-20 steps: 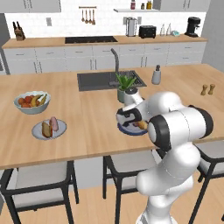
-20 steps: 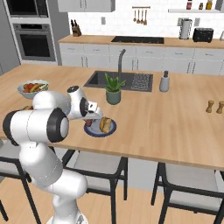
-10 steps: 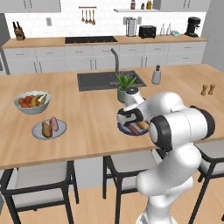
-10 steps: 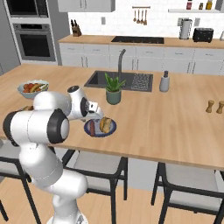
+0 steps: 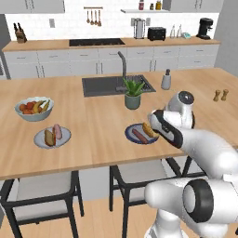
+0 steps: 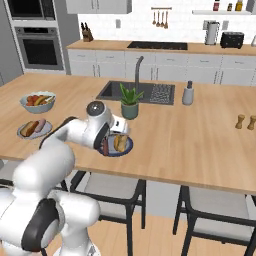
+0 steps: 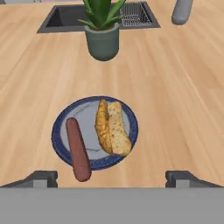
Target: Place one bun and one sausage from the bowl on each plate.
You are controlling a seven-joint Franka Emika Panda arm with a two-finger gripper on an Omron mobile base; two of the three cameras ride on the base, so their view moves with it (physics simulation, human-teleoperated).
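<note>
A blue-grey plate (image 7: 59, 131) lies just below my open gripper (image 7: 111, 177), whose fingers (image 7: 41, 177) stand wide apart with nothing between them. A reddish-brown sausage (image 7: 78, 148) rests on the plate's left part, one end over the rim. A split golden bun (image 7: 112, 127) lies beside it. From the base, my gripper (image 5: 155, 124) hovers at the right edge of this plate (image 5: 131, 128). The second plate (image 5: 64, 138) to the left holds a bun (image 5: 49, 137) and a sausage (image 5: 57, 131). The brown wooden bowl is out of view.
A potted plant (image 5: 133, 95) stands just behind the near plate, before the sink (image 5: 111, 85). A pale fruit bowl (image 5: 33, 108) sits behind the left plate. A soap dispenser (image 5: 166, 80) and shakers (image 5: 220, 95) stand to the right. Stools sit under the counter edge.
My hand has drawn back and up from the near plate. The sausage, covered by the hand a second ago, now lies in plain sight beside the bun.
</note>
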